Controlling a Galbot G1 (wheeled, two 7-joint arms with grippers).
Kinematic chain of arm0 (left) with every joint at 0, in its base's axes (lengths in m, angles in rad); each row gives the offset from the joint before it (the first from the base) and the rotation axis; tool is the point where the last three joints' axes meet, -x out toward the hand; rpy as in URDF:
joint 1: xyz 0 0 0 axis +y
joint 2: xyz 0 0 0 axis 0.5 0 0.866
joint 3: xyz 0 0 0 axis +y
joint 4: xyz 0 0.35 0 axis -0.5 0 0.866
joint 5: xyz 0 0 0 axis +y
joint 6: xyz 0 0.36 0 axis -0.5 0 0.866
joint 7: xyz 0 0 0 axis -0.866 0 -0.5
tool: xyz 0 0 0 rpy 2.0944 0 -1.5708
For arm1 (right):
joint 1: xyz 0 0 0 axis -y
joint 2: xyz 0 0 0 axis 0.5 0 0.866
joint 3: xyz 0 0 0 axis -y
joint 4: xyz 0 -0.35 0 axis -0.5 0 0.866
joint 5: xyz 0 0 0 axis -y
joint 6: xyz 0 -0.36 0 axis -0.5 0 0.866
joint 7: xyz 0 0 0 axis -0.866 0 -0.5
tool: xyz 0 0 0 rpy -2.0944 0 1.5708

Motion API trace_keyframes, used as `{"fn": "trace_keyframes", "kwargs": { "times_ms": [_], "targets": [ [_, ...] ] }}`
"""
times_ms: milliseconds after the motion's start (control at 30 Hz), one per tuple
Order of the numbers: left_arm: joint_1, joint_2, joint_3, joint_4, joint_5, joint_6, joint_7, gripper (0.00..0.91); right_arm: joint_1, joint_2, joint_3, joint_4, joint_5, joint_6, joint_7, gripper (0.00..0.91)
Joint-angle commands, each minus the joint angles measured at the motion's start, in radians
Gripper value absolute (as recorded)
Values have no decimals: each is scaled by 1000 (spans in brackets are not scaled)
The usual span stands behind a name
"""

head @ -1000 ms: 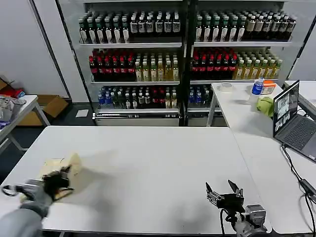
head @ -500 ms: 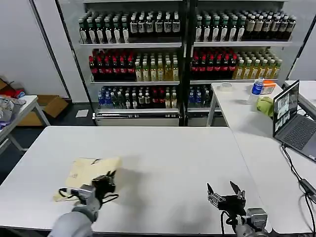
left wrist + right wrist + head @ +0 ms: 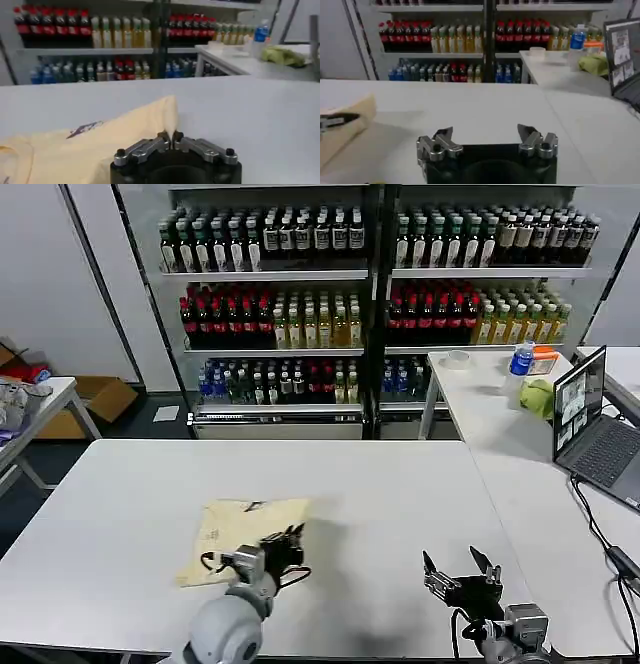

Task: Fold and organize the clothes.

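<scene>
Left gripper is opening to release the pale yellow, thin cloth T-shirt at its five-o'clock corner, apparently to leave it flat mid-table. Right gripper hovers open, empty, at the table's five-o'clock edge.

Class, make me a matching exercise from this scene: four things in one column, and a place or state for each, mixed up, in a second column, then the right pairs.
Things:
1. T-shirt
2. left gripper
3. right gripper
4. laptop

Places or states:
A. open, over the near edge of the table
B. on the side table to the right, lid up
C. lying on the white table
D. partly open, opening at the cloth

Pairs: 1-C, 2-D, 3-A, 4-B
</scene>
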Motion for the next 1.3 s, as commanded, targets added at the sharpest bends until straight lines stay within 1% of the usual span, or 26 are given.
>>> {"fn": "trace_keyframes", "kwargs": {
  "times_ms": [33,100,167,267,333,367,433,467,533,567,600,667,767,900,1033,1300],
  "targets": [
    [-109,-124,111,89,-113,-82,28,907,16,-12,3,-9,-21,21,-5,907],
    [-102,-128,102,84,-140,-115,61,907,23,-18,2,-14,-33,28,-11,907],
    [-93,-131,89,76,-182,-128,71,907,34,-26,-1,-16,-31,30,-12,907],
    [-60,-126,27,32,-261,-146,97,907,53,-36,-5,-24,-26,39,-13,907],
    [-27,-112,-35,-11,-293,-168,106,907,73,-42,-9,-36,-26,76,-15,907],
    [-9,-101,-64,-41,-296,-181,112,907,80,-44,-13,-42,-40,128,-16,907],
    [33,-47,-119,-101,-235,-213,125,907,97,-42,-30,-63,-95,226,-14,907],
    [56,-16,-155,-123,-183,-241,135,907,107,-41,-37,-71,-111,248,-15,907],
    [114,44,-228,-149,-84,-293,151,907,126,-32,-54,-85,-113,273,-12,907],
    [169,79,-306,-165,-47,-294,150,907,138,-27,-62,-96,-113,284,-11,907],
    [191,100,-345,-171,-45,-298,151,907,146,-23,-69,-106,-112,291,-12,907],
    [263,137,-460,-191,-52,-305,150,907,158,-16,-82,-129,-111,341,-9,907],
    [344,163,-563,-209,-57,-317,165,907,167,-9,-89,-140,-114,341,-8,907],
    [411,167,-629,-222,-63,-322,183,907,171,5,-101,-154,-109,339,-8,907],
    [434,152,-651,-235,-64,-316,189,907,172,16,-105,-158,-117,326,-13,907],
    [448,131,-649,-242,-47,-315,197,907,168,24,-103,-149,-132,327,-18,907]
  ]
}}
